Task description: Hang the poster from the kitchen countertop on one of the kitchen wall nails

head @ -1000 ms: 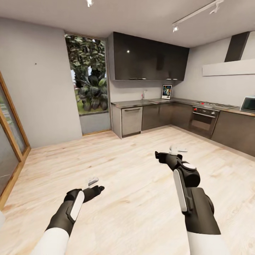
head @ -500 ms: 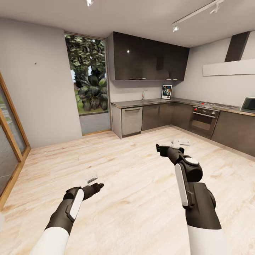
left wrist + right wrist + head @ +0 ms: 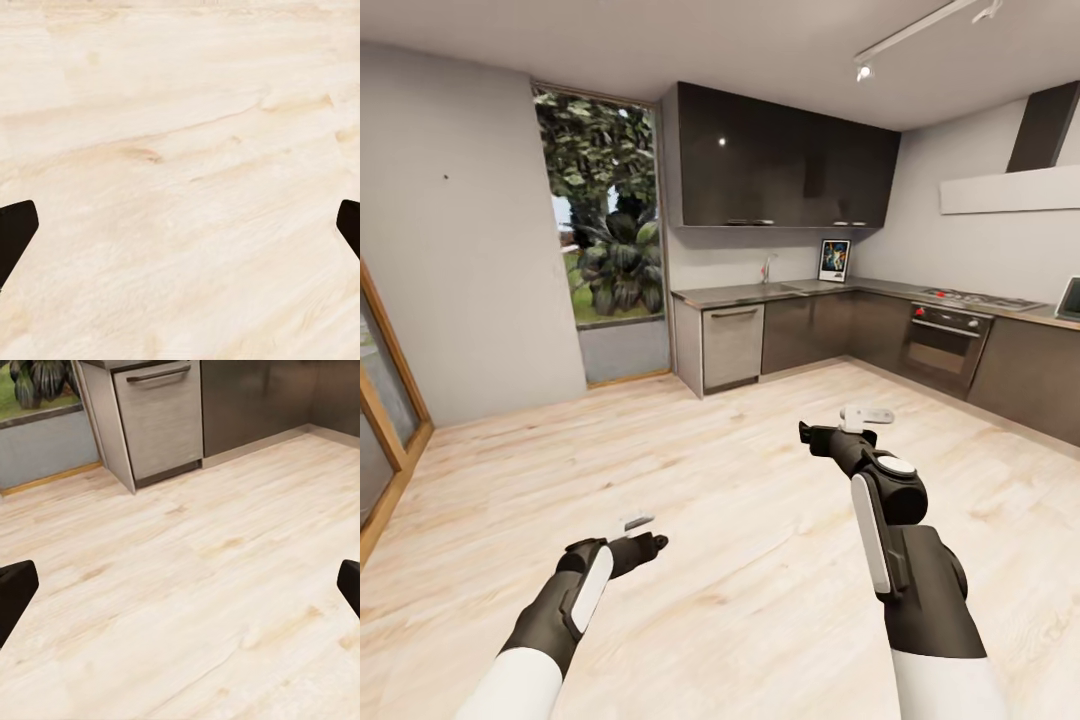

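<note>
Claws nearest, both over bare floor: left claw (image 3: 642,530) low at the left of the head view, released, fingertips (image 3: 15,236) spread wide at the edges of the left wrist view with nothing but pale wood planks between them; right claw (image 3: 840,425) raised higher at the right, likewise released, dark fingertips (image 3: 15,585) far apart in the right wrist view, holding nothing. Beyond, light wooden floor (image 3: 740,480) stretching toward the cabinets. Seen past the right claw in its wrist view: steel dishwasher front (image 3: 161,416) with a bar handle, dark cabinet doors beside it, a strip of window sill and foliage to one side. Farther on in the head view, L-shaped grey counter (image 3: 740,293) over dark cabinets, with tap (image 3: 766,267) at the sink, oven (image 3: 943,345) and hob along the right-hand run. Poster (image 3: 834,260) upright on the counter in the corner, leaning against the back wall, well apart from both claws. Dark wall cabinets (image 3: 780,160) above. Tall window (image 3: 605,215) with greenery left of the kitchen. On the plain pale wall at far left, wall nail (image 3: 445,177) as a tiny dark dot, high up, well apart from the poster.
</note>
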Robot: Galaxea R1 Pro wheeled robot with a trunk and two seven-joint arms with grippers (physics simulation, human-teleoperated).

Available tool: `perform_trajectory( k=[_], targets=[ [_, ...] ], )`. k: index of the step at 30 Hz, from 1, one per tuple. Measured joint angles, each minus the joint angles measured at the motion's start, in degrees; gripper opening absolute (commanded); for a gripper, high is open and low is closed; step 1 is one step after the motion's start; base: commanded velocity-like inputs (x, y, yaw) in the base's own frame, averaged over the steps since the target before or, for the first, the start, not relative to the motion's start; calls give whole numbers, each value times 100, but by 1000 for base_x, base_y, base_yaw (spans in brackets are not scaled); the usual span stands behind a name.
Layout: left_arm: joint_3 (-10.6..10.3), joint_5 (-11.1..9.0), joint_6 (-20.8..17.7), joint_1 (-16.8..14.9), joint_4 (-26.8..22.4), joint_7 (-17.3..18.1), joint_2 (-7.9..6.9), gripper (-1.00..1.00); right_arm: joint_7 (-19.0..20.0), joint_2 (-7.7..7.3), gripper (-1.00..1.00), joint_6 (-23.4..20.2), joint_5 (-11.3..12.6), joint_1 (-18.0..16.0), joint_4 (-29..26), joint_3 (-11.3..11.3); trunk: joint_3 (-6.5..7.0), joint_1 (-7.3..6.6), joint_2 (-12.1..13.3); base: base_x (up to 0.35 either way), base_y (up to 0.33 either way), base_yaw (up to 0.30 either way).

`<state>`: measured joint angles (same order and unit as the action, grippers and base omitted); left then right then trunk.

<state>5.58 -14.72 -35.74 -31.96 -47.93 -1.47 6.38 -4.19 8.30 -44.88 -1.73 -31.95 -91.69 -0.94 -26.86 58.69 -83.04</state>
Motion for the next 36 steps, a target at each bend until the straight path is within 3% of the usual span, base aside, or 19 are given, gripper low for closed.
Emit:
perform_trajectory(
  k=[14, 15, 16, 21, 27, 36],
  targets=[
    [-37, 8, 113, -3, 235, -4, 3, 100, 0, -52, 100, -7, -11, 6, -42, 68, 0, 0, 0, 346, 0, 0],
    [-40, 10, 204, -8, 349, -4, 9, 100, 5, -150, 100, -21, 8, -15, -48, 42, 0, 0, 0, 346, 0, 0],
    [-43, 6, 273, -14, 460, 0, 31, 100, 135, -555, 100, -531, 78, -179, -53, 17, 0, 0, 0, 346, 0, 0],
    [-45, 6, 256, -23, 488, 4, 70, 100, 745, -929, 100, -859, 225, -358, -54, 8, 0, 0, 0, 346, 0, 0],
    [-45, 2, 244, -33, 493, -2, 84, 100, 981, -1058, 100, -923, 251, -397, -55, 4, 0, 0, 0, 346, 0, 0],
    [-45, 1, 242, -28, 502, -6, 92, 100, 1027, -1081, 100, -927, 256, -403, -55, 3, 0, 0, 0, 346, 0, 0]
  ],
)
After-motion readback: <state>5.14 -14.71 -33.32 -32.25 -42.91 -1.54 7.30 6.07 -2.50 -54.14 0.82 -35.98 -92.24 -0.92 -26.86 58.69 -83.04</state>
